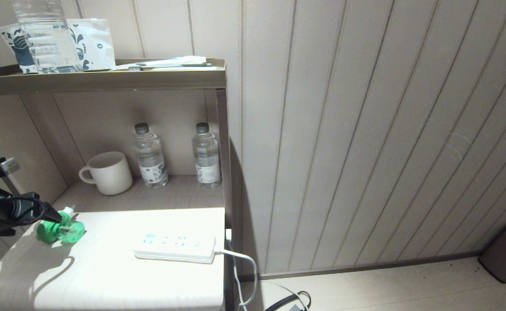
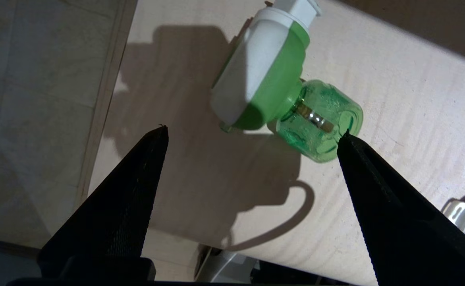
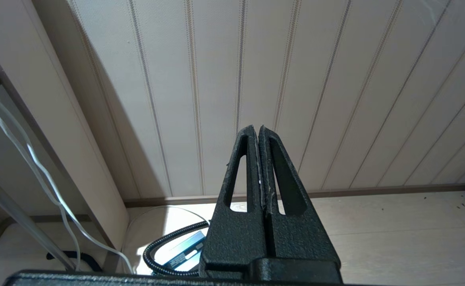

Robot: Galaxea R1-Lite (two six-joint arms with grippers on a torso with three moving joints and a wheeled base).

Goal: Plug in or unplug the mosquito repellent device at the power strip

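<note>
The mosquito repellent device [image 1: 60, 230] lies on its side at the left of the white tabletop [image 1: 106, 276], green bottle and white-and-green cap both showing. It is apart from the power strip [image 1: 175, 247], which lies flat near the table's right edge with nothing in its sockets. My left gripper [image 1: 52, 214] reaches in from the left edge. In the left wrist view it [image 2: 254, 130] is open, the device [image 2: 264, 75] just beyond its tips and one fingertip [image 2: 347, 139] right at the bottle. My right gripper [image 3: 256, 129] is shut and empty, parked low facing the panelled wall.
On the shelf behind the table stand a ribbed mug [image 1: 108, 172] and two water bottles [image 1: 150, 156] [image 1: 206, 155]. The upper shelf [image 1: 106, 80] overhangs them. The strip's white cord [image 1: 242, 259] drops off the right side. A dark bin [image 1: 505, 252] stands on the floor at far right.
</note>
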